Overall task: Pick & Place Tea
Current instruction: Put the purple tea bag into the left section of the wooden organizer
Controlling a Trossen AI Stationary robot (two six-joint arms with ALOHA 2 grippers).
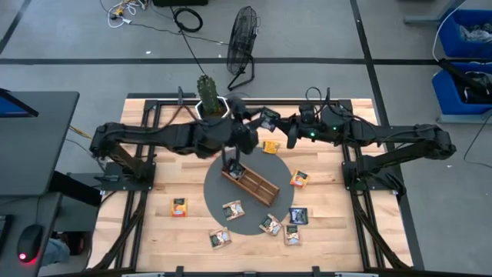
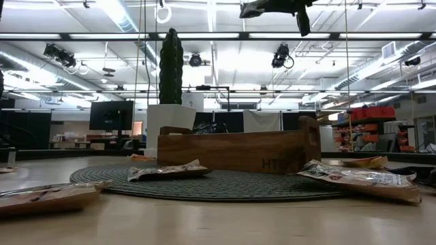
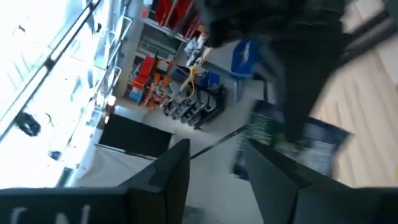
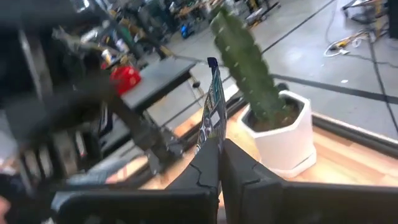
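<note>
Tea packets lie scattered over the bench's near half and on the round grey mat (image 1: 223, 192); 1 dark packet (image 4: 213, 106) is pinched edge-on by the right gripper (image 4: 221, 152), raised near the bench's far edge, just beside the cactus (image 1: 207, 94) in its white pot. The left gripper (image 3: 217, 162) hangs close by, jaws a narrow gap apart and holding nothing; what may be the same packet shows beyond its fingers, blurred.

Risk, as a judgement: the 2 wrists crowd the same space above the far end of the wooden tray (image 1: 250, 183), so a swing of either could strike the other or brush the cactus. The packet is held by 1 thin edge and could twist or slip out before reaching a compartment.

Open room: the strips between the mat and the black side rails carry only loose packets, such as the orange one (image 1: 179, 207). The tray's near end is clear from above.
</note>
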